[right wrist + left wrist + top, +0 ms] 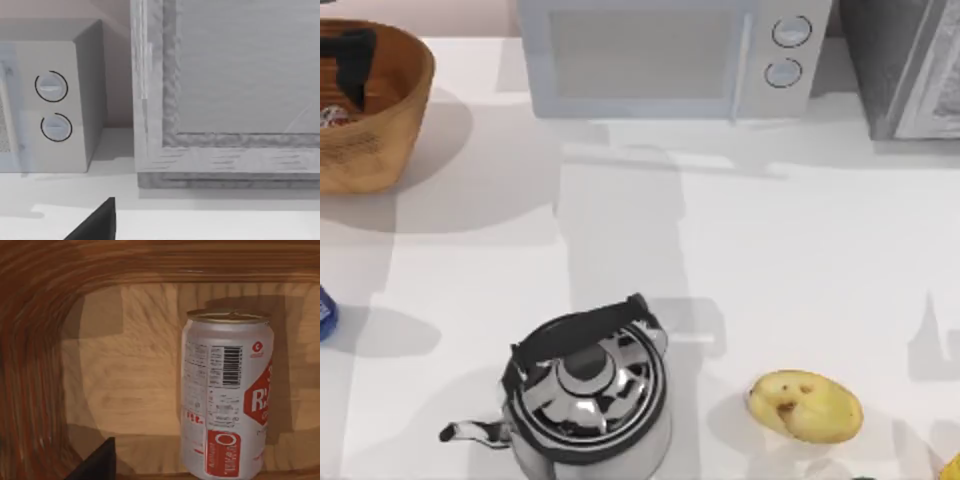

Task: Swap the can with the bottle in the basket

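- Reaching down into the basket at the far left corner of the worktop, the left end effector shows as a dark shape inside the rim; I cannot tell whether it is released or clenched.
- Inside the basket the can, white with a red label and a dull-gold top, stands upright on the woven floor, close to the wall; from above, a bit of it peeks out at the left edge.
- The bottle, dark blue, stands on the worktop at the left edge, nearer than the basket and well apart from it.
- A kettle sits near centre, with a potato to its right.
- A microwave stands at the far side.
- The right wrist view faces the microwave and a grey cabinet; the right end effector's state cannot be told.
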Controlling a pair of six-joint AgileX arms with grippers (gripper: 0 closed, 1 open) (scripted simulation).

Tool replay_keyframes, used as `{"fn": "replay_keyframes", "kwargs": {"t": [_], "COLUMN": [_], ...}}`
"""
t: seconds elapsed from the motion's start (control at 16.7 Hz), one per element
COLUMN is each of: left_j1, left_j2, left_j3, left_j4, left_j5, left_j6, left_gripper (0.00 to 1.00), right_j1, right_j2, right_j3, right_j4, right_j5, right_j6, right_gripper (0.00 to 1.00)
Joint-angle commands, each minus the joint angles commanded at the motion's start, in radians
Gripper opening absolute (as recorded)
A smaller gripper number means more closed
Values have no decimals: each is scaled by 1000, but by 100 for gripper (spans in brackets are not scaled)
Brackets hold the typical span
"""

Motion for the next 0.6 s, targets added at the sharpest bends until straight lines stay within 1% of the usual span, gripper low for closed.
{"fn": "replay_keyframes", "kwargs": {"t": [0.18, 0.6], "left_j1": [5, 0], "left_j2": [75, 83], "left_j3": [86, 89], "left_j4": [-43, -42], "left_j5": [2, 2], "left_j6": [9, 9], "left_gripper": [100, 100], "right_j1": [0, 0], "right_j2": [0, 0], "right_j3": [0, 0], "right_j4": [0, 0], "right_j5": [0, 0], "right_j6": [0, 0], "right_gripper": [100, 100]}}
